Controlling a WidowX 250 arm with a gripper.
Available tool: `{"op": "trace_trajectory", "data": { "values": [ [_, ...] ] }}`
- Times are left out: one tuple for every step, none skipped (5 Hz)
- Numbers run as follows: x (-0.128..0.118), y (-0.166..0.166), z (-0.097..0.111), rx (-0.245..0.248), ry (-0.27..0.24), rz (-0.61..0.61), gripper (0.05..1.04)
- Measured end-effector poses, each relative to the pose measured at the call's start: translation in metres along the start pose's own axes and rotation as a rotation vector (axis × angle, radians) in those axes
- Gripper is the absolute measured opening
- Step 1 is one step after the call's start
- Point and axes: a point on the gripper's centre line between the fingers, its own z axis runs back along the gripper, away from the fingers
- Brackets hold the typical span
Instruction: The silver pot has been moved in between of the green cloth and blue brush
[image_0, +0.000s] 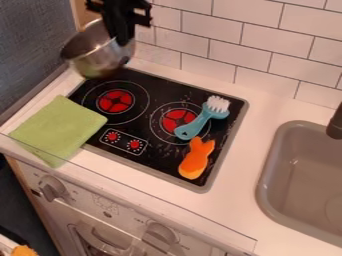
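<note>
Bright, soft light, pale glints on the silver pot (97, 61)

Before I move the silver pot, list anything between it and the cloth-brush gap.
Nothing visible blocks the silver pot; the green cloth and blue brush flank the gap, the orange toy lies aside.

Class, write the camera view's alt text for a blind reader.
A black gripper holds a silver metal pot at the back left of a black stovetop. A green cloth overlaps the stovetop's left edge; a blue brush and orange object lie on its right.
</note>
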Motion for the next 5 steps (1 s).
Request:
{"op": "trace_trajectory", "data": {
  "values": [
    [-0.021, -0.051, -0.001, -0.040, 0.022, -0.094, 0.068],
    [-0.054, -0.082, -0.015, -0.052, 0.081, -0.146, 0.068],
    [-0.080, -0.105, -0.029, -0.034, 0.142, -0.198, 0.068],
    [-0.087, -0.105, -0.033, -0.028, 0.154, -0.186, 0.068],
    [-0.090, -0.113, -0.040, -0.033, 0.178, -0.213, 0.097]
  ]
}}
